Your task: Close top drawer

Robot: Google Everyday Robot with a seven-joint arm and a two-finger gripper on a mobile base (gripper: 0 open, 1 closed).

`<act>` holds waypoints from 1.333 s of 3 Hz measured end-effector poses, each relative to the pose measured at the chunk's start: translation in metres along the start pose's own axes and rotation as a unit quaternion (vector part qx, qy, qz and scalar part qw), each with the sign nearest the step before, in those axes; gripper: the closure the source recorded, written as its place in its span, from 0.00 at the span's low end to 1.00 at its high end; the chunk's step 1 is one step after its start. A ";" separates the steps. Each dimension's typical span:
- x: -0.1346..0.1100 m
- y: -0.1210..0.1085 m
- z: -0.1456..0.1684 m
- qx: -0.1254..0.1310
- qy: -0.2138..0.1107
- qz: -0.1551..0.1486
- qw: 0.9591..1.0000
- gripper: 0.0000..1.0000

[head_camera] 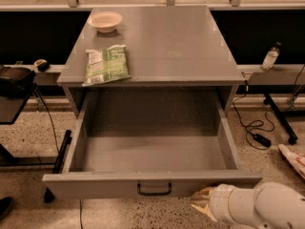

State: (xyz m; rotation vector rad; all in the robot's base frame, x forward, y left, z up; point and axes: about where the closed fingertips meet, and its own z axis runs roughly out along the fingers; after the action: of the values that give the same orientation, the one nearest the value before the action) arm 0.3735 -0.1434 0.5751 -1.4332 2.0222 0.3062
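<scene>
The top drawer [152, 187] is a wide grey metal drawer pulled most of the way out of the grey cabinet [157, 42]. Its deep speckled box is empty. A small black loop handle [154, 190] sits at the centre of its front panel. My gripper [202, 202] is at the lower right, just below and in front of the right end of the front panel, at the end of my white arm [259, 206].
A green snack bag [106, 64] and a pale bowl [105, 20] lie on the cabinet top. A black stand [16, 82] is at the left. A plastic bottle [270, 57] and cables [255, 128] are at the right. The floor is speckled.
</scene>
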 end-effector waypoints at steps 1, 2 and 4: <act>-0.022 -0.030 0.006 0.075 -0.048 -0.019 0.996 1.00; -0.047 -0.056 0.009 0.130 -0.084 -0.048 0.987 1.00; -0.079 -0.118 0.040 0.156 -0.126 -0.070 0.977 1.00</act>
State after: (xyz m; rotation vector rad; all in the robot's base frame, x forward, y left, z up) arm 0.5119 -0.1070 0.6124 -1.2616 1.6707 0.0970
